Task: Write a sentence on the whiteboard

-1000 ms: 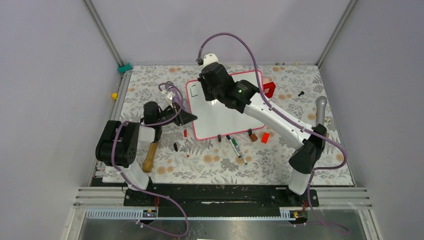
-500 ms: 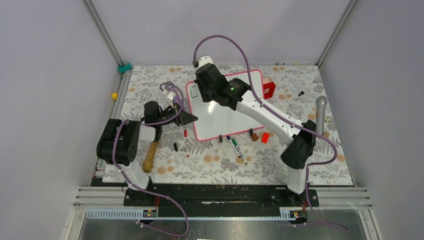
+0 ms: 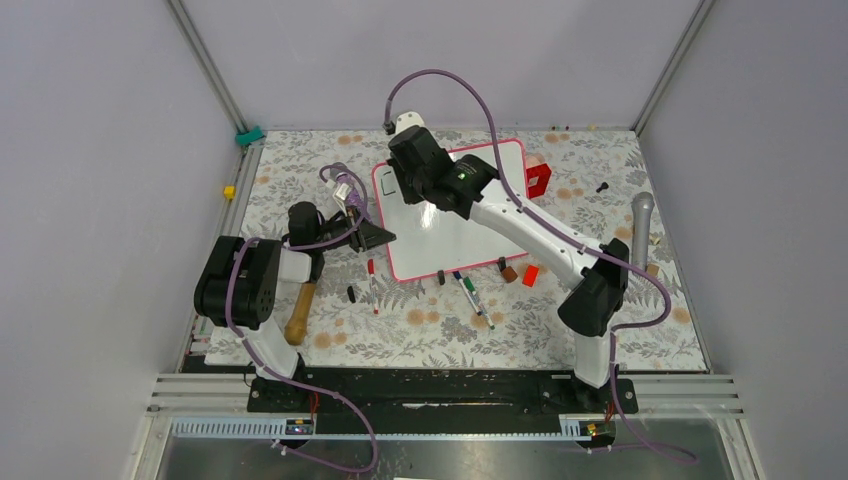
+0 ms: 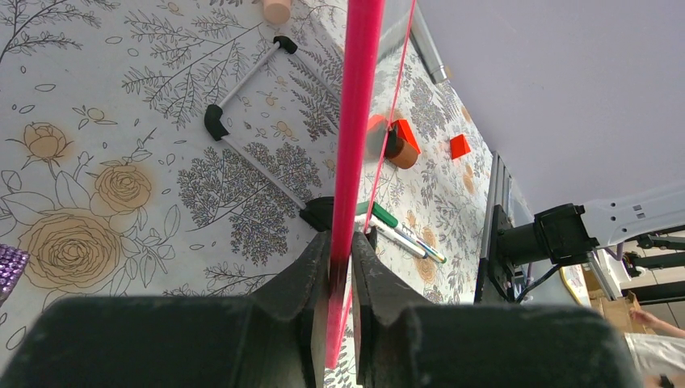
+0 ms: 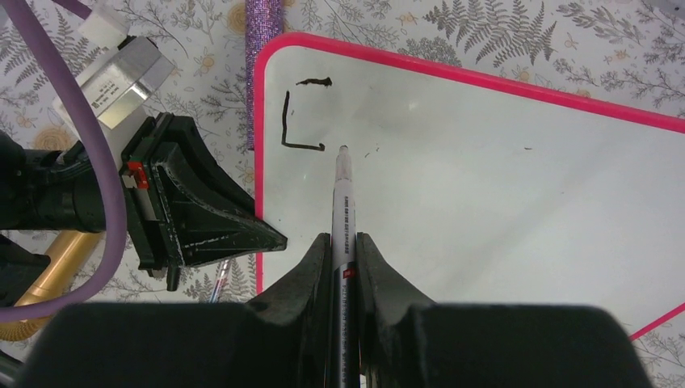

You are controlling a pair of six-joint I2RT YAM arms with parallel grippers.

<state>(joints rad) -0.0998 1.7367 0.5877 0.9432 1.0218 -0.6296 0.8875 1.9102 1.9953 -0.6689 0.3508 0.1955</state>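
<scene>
Left of frame: my left pincer [image 4: 340,267] pinches the whiteboard [image 3: 445,240] by its pink edge; the board is held mid-frame above the worktop [image 3: 400,330]. My right pincer [image 5: 343,246], gripping the marker [image 5: 342,190], has sunk a little over the last second. The tip is now just beside the first strokes [image 5: 292,129], at the board's upper left. Judgement: sentence barely begun, writing resumes here.

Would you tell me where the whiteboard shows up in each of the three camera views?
Top external: the whiteboard is held above mid-table, partly under the right arm.
Left wrist: it is seen edge-on, a pink upright strip at centre.
Right wrist: its white face fills the upper right, beneath the held marker.
Shared landmark: the left gripper, its jaws shut on the board's left edge.
</scene>
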